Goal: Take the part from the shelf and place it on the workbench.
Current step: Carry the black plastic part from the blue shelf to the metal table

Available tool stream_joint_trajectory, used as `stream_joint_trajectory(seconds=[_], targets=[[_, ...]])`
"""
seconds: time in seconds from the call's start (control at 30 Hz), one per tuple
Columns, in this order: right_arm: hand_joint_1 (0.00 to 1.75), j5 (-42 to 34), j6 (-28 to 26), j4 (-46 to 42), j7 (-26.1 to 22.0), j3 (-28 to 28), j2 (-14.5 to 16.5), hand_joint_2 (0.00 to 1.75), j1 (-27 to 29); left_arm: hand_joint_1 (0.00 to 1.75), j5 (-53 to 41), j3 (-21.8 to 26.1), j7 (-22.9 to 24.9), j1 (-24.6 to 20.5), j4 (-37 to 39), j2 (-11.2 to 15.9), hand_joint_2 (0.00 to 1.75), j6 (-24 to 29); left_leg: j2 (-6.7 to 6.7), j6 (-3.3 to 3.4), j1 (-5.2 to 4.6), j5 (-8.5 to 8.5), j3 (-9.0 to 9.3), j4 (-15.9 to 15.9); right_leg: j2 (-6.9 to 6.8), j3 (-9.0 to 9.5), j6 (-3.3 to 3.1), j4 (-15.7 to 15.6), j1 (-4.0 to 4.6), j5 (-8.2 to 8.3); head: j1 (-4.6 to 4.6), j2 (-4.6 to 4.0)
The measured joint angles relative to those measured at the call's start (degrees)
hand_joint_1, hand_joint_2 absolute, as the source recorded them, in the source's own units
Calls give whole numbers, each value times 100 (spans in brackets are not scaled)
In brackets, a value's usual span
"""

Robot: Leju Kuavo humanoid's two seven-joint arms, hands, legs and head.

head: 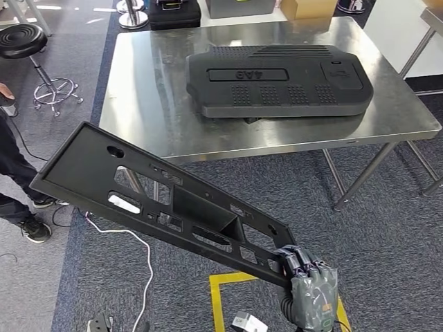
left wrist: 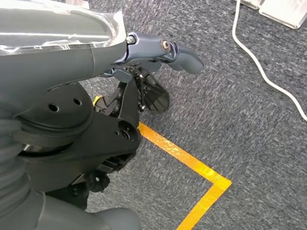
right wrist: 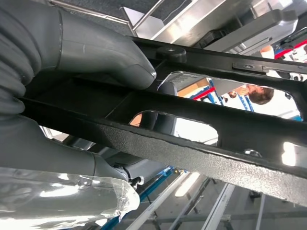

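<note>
The part [head: 156, 194] is a long, flat black plastic panel with several cut-outs. It slants from lower right up to the left, in front of the workbench's near edge. My right hand [head: 308, 287] grips its lower right end, fingers curled over the rim. In the right wrist view the thumb [right wrist: 108, 57] lies across the panel [right wrist: 217, 139]. The workbench [head: 151, 104] is a steel table ahead of me. My left hand [left wrist: 108, 52] hangs over the carpet with nothing in it, one finger [left wrist: 173, 51] stretched out.
A large black moulded cover [head: 279, 81] lies on the right half of the workbench. A person [head: 16, 180] stands at the left, near a black stool [head: 23, 41]. A white cable [head: 141, 249] and yellow floor tape [head: 224, 290] run across the carpet.
</note>
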Motion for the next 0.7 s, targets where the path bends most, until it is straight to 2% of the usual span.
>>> stream_joint_trajectory(seconds=[0.07, 0.1, 0.13, 0.2, 0.23, 0.27, 0.3, 0.37, 0.4, 0.43, 0.5, 0.53, 0.57, 0.6, 0.63, 0.7], targets=[[175, -9, 0, -6, -8, -2, 4, 175, 0, 0, 1, -1, -7, 0, 0, -3, 175, 2, 12, 11, 30, 28, 66, -72, -4, -10, 40, 103, -5, -3, 4, 0], [175, -14, -1, -10, -15, -3, 5, 175, -3, 0, 1, -1, -9, 0, 0, -5, 175, 4, 19, 18, 49, 40, 107, -93, -6, -56, 67, 232, -12, -91, 8, 0], [175, -17, -1, -14, -24, -2, 5, 175, -6, 0, 1, -1, -11, 0, 0, -8, 175, 4, 27, 23, 65, 47, 139, -108, -10, -159, 100, 467, -25, -242, 12, 0], [175, -35, -1, -18, -44, 1, 5, 175, 1, 0, 0, 0, -11, 1, 0, -11, 175, 4, 37, 23, 71, 35, 163, -109, -12, -488, 179, 1129, -55, -571, 15, -1], [175, -50, 0, -18, -56, 1, 5, 175, 6, 0, 0, 0, -11, 4, 0, -13, 175, 4, 40, 13, 78, 21, 176, -108, -13, -630, 215, 1373, -73, -648, 15, -1], [175, -67, 0, -18, -69, 1, 5, 175, 10, 0, 1, 0, -10, 9, 0, -13, 175, 4, 41, -8, 93, 1, 197, -107, -14, -684, 249, 1428, -90, -613, 15, -1], [175, -83, 0, -18, -81, 1, 5, 175, 9, 0, 1, 0, -8, 14, 0, -13, 175, 3, 40, -35, 116, -27, 233, -105, -17, -633, 280, 1269, -108, -467, 15, -1], [175, -108, 1, -15, -106, 1, 5, 175, 1, 0, 2, 0, -5, 17, 0, -11, 175, 1, 36, -111, 171, -103, 335, -110, -23, -322, 340, 553, -135, -47, 20, -1], [175, -117, 1, -15, -125, 1, 5, 175, -9, 0, 1, -1, -5, 10, 0, -8, 175, -1, 36, -153, 183, -134, 369, -110, -36, -197, 325, 241, -124, 31, 32, -1], [175, -122, 2, -14, -148, 1, 5, 175, -15, 0, -1, -1, -4, 0, 0, -7, 175, -2, 38, -199, 182, -164, 383, -112, -42, -132, 264, 69, -107, 63, 36, -2], [175, -126, 1, -16, -182, -2, 7, 175, -22, 0, -3, -2, 1, -12, 0, -6, 175, -5, 51, -275, 168, -192, 402, -117, -47, -141, 76, 38, -69, -34, 32, -2], [175, -122, 1, -18, -189, -2, 8, 175, -20, 0, -3, -2, 4, -16, 0, -8, 175, -7, 55, -303, 174, -204, 418, -114, -34, -126, -6, 56, -70, -24, 18, -2], [175, -118, -1, -22, -191, -3, 11, 175, -24, 0, -2, -2, 6, -17, 0, -9, 175, -7, 58, -312, 182, -214, 413, -48, -27, -92, -56, 50, -70, -46, 11, -2], [175, -113, -1, -25, -193, -2, 13, 175, -34, 0, -3, -3, 6, -21, 0, -10, 175, -9, 58, -306, 184, -249, 344, 117, -20, -47, -99, 37, -65, -66, 8, -2], [175, -111, -2, -27, -194, -2, 17, 175, -46, 0, -4, -3, 6, -25, 0, -11, 175, -12, 56, -292, 175, -331, 181, 419, -17, -1, -142, 25, -56, -88, 1, -2], [175, -114, -2, -27, -195, -2, 25, 175, -63, 0, -6, -4, 6, -19, 0, -10, 175, -15, 55, -248, 121, -613, -330, 1233, -11, 66, -220, 21, -7, -154, -5, -2]])
